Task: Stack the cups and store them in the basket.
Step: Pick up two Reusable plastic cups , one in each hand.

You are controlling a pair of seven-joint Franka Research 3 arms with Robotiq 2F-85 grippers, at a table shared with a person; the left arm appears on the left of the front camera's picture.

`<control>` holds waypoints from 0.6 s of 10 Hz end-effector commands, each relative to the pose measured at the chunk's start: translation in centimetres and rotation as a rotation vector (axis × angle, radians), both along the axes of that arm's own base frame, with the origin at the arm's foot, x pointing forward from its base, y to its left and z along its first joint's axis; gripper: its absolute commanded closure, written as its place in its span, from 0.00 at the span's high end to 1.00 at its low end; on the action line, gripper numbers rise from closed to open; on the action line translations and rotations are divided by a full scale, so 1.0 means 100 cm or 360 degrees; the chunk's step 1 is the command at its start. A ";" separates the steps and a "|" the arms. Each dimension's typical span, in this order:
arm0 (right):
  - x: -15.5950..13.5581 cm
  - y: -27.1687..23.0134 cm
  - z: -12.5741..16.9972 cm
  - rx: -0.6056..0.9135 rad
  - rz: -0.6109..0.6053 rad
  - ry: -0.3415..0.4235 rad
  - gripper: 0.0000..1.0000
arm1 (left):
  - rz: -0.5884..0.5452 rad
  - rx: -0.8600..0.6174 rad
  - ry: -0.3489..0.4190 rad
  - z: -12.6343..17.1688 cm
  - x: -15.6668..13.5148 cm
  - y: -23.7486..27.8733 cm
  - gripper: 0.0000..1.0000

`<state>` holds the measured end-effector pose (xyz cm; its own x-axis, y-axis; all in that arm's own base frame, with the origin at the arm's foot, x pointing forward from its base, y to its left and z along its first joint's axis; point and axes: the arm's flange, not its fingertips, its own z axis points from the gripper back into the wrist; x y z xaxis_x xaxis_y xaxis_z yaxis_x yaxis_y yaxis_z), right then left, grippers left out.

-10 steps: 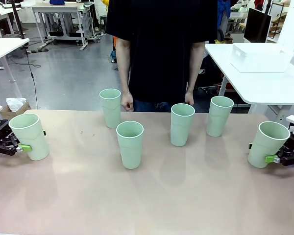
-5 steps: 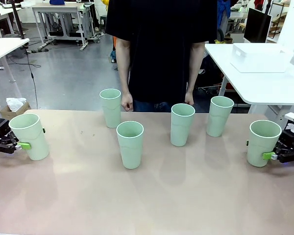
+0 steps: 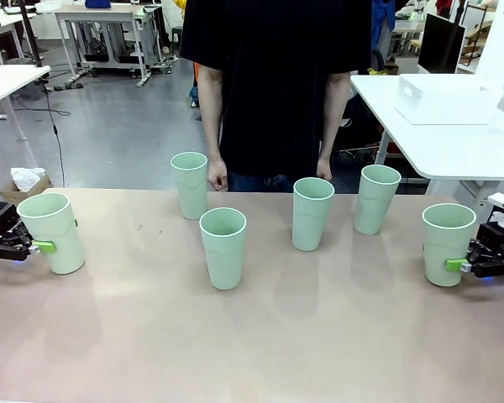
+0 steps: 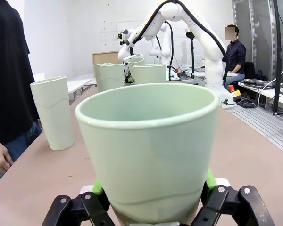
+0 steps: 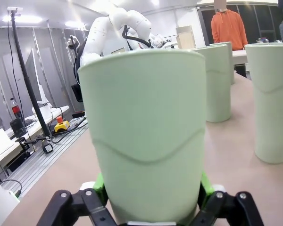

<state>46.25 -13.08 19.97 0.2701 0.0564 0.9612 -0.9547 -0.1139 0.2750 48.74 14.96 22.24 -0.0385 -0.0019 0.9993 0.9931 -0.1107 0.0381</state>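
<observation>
Barely begun. Clamping the leftmost cup in the left fingers and the rightmost cup in the right fingers, both down at the surface. Leaving four other cups loose between, well apart. No stacking done, no storing in the basket, parked away on a neighbouring white table.

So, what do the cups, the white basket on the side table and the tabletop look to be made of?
Cups: likely moulded plastic, satin pale green; thin even walls, lighter rim, soft sheen.
Basket: apparently white plastic, smooth; rounded corners, lipped rim.
Tabletop: looks like laminate, pinkish beige, semi-gloss; it faintly mirrors the cups.
</observation>
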 end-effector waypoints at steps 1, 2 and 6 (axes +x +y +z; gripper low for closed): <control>0.001 0.004 0.004 0.0028 -0.0040 0.0033 0.41 | 0.0028 -0.0024 -0.0064 0.002 -0.008 -0.004 0.45; 0.001 0.003 0.005 0.0039 -0.0033 0.0030 0.55 | 0.0030 -0.0030 -0.0070 0.003 -0.008 -0.004 0.58; -0.002 -0.001 0.001 0.0021 -0.0001 0.0004 0.01 | -0.0098 -0.0039 0.0046 0.010 -0.012 0.000 0.08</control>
<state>45.97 -13.46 20.13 0.2741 0.0249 0.9614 -0.9546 -0.1144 0.2751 48.59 14.95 22.82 -0.0413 0.0172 0.9990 0.9914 -0.1233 0.0431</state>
